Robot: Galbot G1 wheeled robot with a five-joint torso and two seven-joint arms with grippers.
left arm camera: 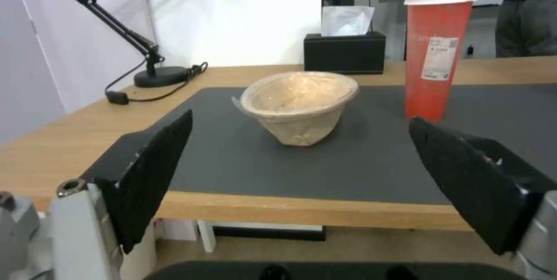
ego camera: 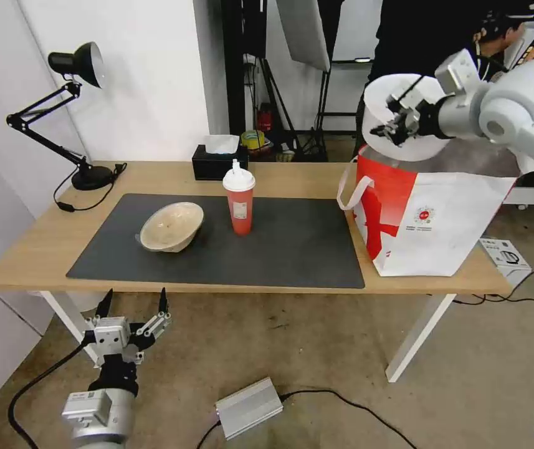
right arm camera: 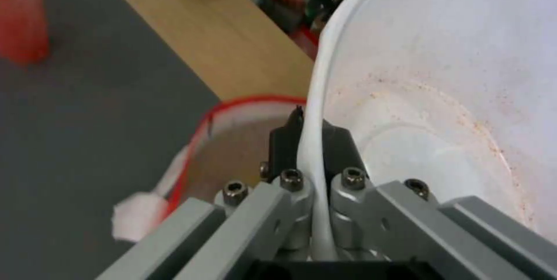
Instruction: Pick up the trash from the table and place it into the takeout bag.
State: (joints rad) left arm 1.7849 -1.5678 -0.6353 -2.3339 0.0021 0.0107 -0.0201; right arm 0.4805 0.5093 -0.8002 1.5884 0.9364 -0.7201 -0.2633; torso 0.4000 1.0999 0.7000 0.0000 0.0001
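Note:
My right gripper [ego camera: 391, 130] is shut on the rim of the large white bowl [ego camera: 382, 100], which hangs tilted above the open takeout bag [ego camera: 429, 215] at the table's right end. Seen from the right wrist, the black fingers [right arm camera: 281, 138] pinch the white rim, red specks stain the bowl [right arm camera: 441, 75], and the bag's mouth [right arm camera: 232, 149] lies below. A beige paper bowl [ego camera: 172, 226] and a red cup with a white lid [ego camera: 239, 199] stand on the dark mat [ego camera: 291, 249]. My left gripper [ego camera: 136, 305] hangs open in front of the table's [ego camera: 42, 243] front edge, facing the beige bowl [left arm camera: 299, 106] and the red cup [left arm camera: 438, 49].
A black tissue box [ego camera: 219, 161] and a black desk lamp [ego camera: 73, 112] stand along the table's back edge. A small white box [ego camera: 503, 252] lies right of the bag. On the floor in front are a grey metal box [ego camera: 248, 406] and cables.

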